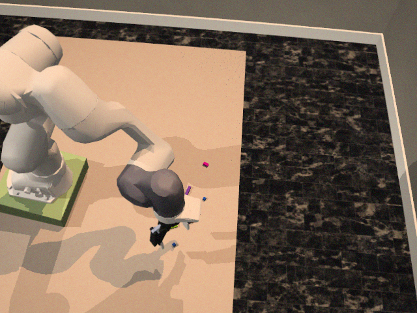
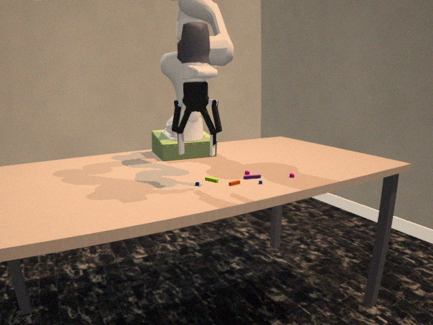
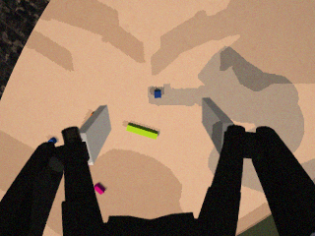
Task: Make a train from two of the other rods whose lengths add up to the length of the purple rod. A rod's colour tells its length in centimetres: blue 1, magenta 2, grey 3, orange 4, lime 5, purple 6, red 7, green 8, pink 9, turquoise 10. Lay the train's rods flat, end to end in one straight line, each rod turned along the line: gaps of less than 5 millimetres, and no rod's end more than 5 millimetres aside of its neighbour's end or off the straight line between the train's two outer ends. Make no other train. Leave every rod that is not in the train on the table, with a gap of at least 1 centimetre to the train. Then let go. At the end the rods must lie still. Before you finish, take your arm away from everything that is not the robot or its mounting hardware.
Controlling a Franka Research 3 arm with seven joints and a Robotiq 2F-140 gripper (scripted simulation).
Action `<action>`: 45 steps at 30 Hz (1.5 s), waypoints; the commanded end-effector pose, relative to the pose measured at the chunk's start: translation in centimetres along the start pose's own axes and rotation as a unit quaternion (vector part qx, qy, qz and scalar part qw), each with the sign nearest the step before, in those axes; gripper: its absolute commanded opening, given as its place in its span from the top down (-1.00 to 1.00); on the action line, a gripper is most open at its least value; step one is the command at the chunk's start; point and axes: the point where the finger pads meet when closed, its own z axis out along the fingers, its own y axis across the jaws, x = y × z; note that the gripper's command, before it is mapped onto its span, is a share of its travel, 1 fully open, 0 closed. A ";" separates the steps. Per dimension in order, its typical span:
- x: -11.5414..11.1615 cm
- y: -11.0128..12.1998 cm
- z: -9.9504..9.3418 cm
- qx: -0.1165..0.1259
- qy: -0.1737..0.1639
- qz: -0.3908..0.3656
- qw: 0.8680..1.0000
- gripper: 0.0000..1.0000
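Note:
My gripper (image 1: 174, 236) (image 2: 197, 154) (image 3: 155, 113) is open and empty, high above the lime rod (image 1: 174, 226) (image 2: 211, 179) (image 3: 142, 131). One blue rod (image 1: 174, 244) (image 2: 197, 183) (image 3: 157, 93) lies apart from the lime rod. The orange rod (image 2: 234, 183) is mostly behind a finger in the wrist view and hidden in the top view. The purple rod (image 1: 187, 190) (image 2: 252, 177) lies near one magenta rod (image 2: 247, 172) (image 3: 99, 188). The other blue rod (image 1: 204, 198) (image 2: 260, 182) (image 3: 52, 141) lies separately. The other magenta rod (image 1: 205, 164) (image 2: 291, 175) is farther off. No rods touch visibly.
The green base block (image 1: 75, 188) (image 2: 185, 151) carries the arm at the back of the table (image 1: 202, 117) (image 2: 87, 217). The table's edge runs beyond the rods, on the right in the top view. Arm shadows cross the table around the rods.

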 end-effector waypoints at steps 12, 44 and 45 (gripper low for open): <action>-0.2 0.1 0.0 -0.002 -0.002 0.009 1.000 -1.00; -1.9 -0.9 0.7 -0.002 -0.002 0.293 0.956 -1.00; -2.0 -0.9 0.7 -0.002 -0.002 0.300 0.954 -1.00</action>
